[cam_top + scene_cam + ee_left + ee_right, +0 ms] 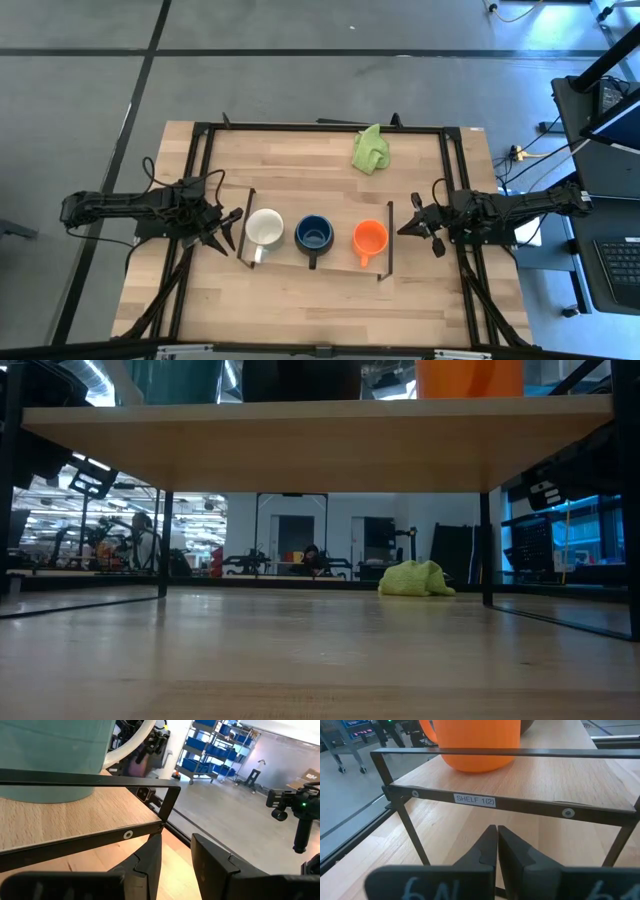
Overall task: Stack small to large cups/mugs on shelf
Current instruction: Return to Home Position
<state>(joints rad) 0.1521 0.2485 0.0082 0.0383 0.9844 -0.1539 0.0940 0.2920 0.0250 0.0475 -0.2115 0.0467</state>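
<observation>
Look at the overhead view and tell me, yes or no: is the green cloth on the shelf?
No, the green cloth lies on the tabletop, well apart from the shelf.

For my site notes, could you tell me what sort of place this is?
Probably a robotics lab or workshop: racks of blue bins, a concrete floor, a keyboard beside the table.

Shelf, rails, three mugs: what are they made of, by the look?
Shelf: light wood board, matte, grain lines visible. Rails: thin black metal, matte, screw heads at joints. Orange mug, blue mug, white mug: smooth, thick-walled, probably glazed ceramic; plastic can't be ruled out.
</observation>
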